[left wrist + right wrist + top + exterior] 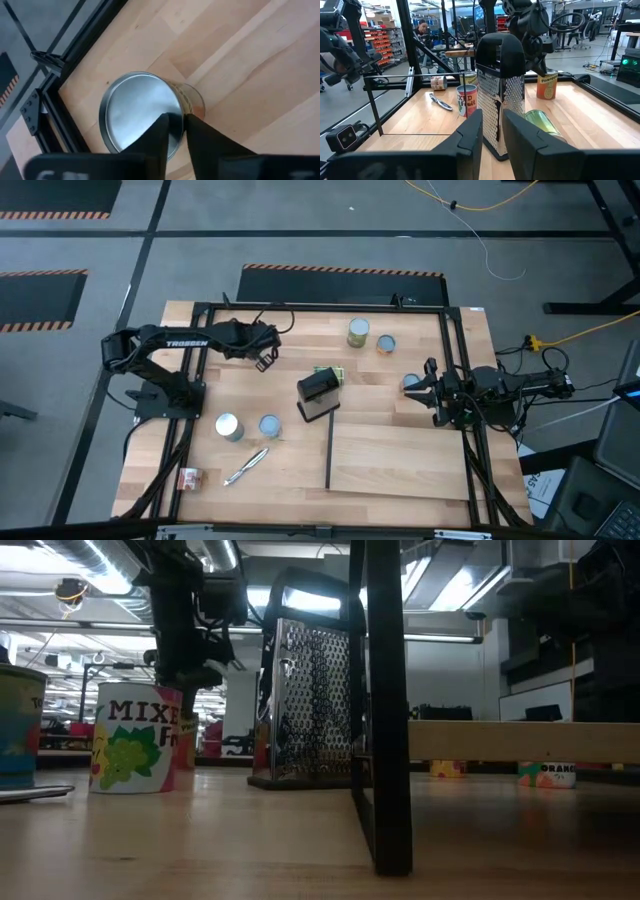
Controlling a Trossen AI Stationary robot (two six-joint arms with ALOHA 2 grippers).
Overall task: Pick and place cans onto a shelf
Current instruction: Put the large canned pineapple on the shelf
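Eight cans (269,425) are scattered over the table (400,350), none yet on the shelf (400,465), the pale panel at the near edge that lies bare to receive them. Nearest, a tipped can (188,478) lies at the left corner beside a silver tool (245,465), with two upright cans just behind. Mid-table, a black grater (318,395) stands at the shelf's far corner, a green can (542,125) on its side against it. The right claw (493,117) waits at the table's right edge, its fingers partly open and holding nothing, a blue-topped can (411,383) just off its tips. Farther back on the left, the left claw (176,120) slants down at an orange-labelled can (140,107), probably because a short upright tin is easiest to take from above. The claw sits over the can's rim rather than its centre, and whether it has closed on anything cannot be told from these angles. At the far edge, a yellow-green can (358,332) and a silver-blue can (386,343) stand close together.
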